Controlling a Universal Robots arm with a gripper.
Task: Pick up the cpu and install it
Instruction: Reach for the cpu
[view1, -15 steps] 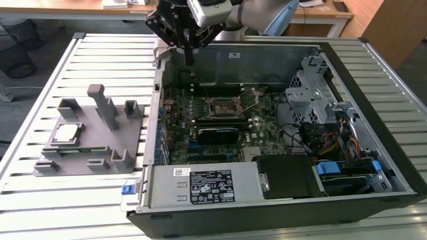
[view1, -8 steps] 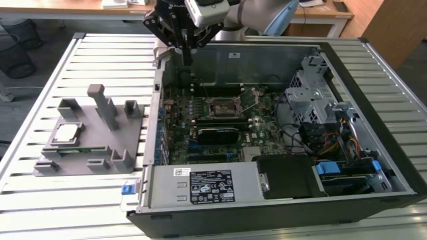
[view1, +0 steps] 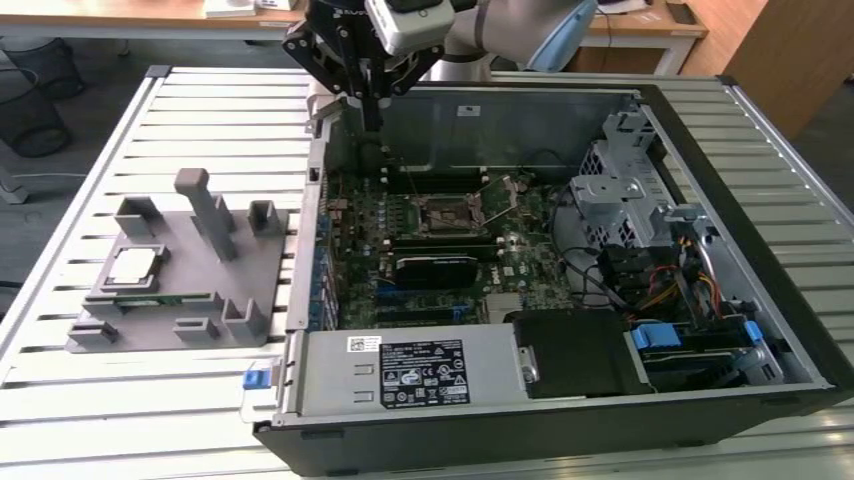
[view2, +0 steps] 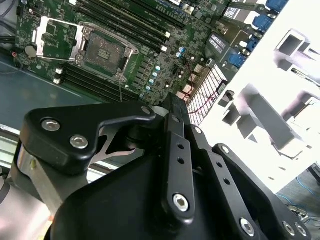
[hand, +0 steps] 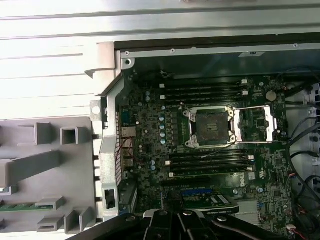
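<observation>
My gripper (view1: 374, 118) hung at the upper middle of the exterior view, above the upper left corner of the open computer case (view1: 787, 300). Its fingers were drawn together with nothing between them; in the second wrist view the black linkages met at the tips (view2: 170, 102) above the motherboard (view2: 150, 55).

The cpu (view1: 138, 264) lay flat at the exterior view's left, pale metal top upward, seated in a square recess of the grey plastic holder (view1: 200, 215). It was well apart from my gripper. Just below it in that frame, a green memory stick (view1: 147, 298) lay in a slot of the same holder. The holder stood on the slatted table (view1: 200, 110), just beside the case.

Inside the case, the cpu socket (view1: 447, 212) sat near the middle of the motherboard. In both wrist views the socket (hand: 209, 126) was bare, and its metal frame (hand: 255, 122) stood swung open beside it.
</observation>
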